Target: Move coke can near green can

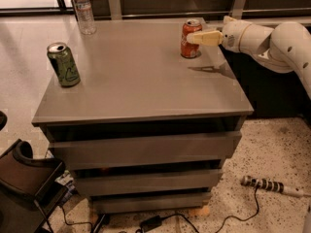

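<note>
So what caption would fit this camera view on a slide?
Gripper at the coke can, back right of the table; green can across at the left edge; water bottle back left.

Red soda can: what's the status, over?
Gripper at the upright red-orange aluminium coke can, grey table's rear right. Dark green aluminium can front left, far apart. Clear plastic water bottle rear left, off the direct path.

Pincer [191, 38] covers pt of coke can [188, 50].
</note>
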Robot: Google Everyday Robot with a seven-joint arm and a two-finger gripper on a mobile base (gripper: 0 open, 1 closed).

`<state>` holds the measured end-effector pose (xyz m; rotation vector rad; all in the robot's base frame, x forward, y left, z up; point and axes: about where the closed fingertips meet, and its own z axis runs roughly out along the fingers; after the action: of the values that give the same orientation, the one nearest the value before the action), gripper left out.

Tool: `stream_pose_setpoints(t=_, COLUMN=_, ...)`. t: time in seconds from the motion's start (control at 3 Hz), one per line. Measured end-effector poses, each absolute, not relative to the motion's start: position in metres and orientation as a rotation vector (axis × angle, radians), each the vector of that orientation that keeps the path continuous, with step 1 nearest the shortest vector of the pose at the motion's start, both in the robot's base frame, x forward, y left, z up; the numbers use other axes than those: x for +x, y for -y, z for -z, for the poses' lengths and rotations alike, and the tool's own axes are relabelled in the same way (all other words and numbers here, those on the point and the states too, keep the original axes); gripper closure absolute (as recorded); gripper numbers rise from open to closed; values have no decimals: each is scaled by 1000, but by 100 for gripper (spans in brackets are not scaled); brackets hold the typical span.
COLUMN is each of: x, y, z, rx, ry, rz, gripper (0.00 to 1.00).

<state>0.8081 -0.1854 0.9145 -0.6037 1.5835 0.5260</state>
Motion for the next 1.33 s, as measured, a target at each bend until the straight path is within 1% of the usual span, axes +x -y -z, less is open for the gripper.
stream_pose_setpoints(t=0.67, x=821, y=153, z=-890, rx=-603, ry=-1576, rz=-606, gripper=0)
stream_pose_setpoints(t=1.0, x=822, y=149, z=-889, rx=-606, ry=-1576, rz=-613, gripper=13)
stream_pose_setpoints(t=1.33, x=823, y=146, z=-888, rx=-609, ry=-1575, rz=-618, gripper=37)
